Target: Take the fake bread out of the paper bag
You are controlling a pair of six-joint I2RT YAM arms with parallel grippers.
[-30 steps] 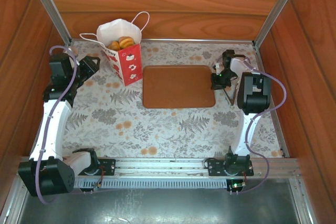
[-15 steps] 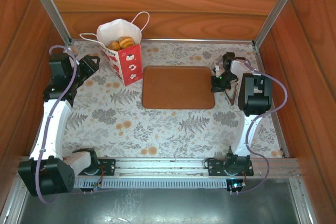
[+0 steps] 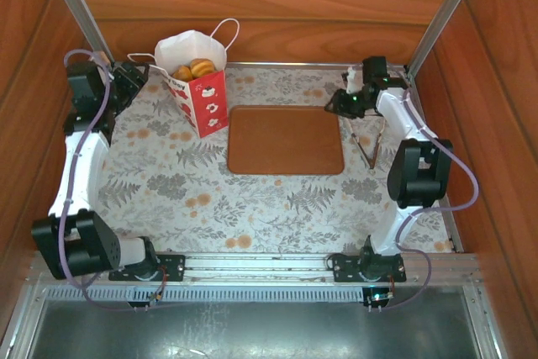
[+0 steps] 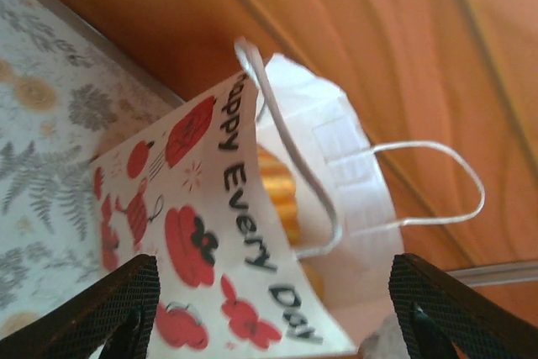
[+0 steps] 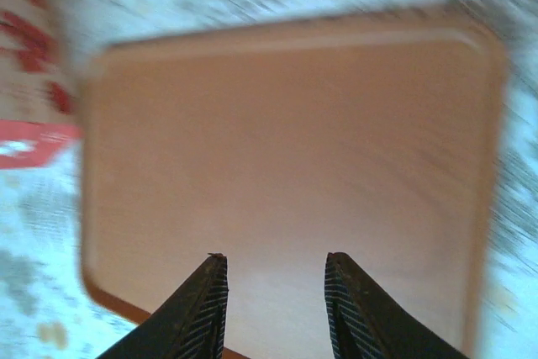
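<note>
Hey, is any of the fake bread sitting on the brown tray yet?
No, the brown tray lies bare, and the fake bread sits inside the paper bag.

Fake bread — inside paper bag

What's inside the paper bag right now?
The fake bread shows at the open top of the paper bag, a few golden pieces. Anything deeper is covered by the bag's walls, so no full count.

Reddish wood-panel walls on three sides, fern-and-flower tablecloth, aluminium corner posts, sheet metal up front, I think.
</note>
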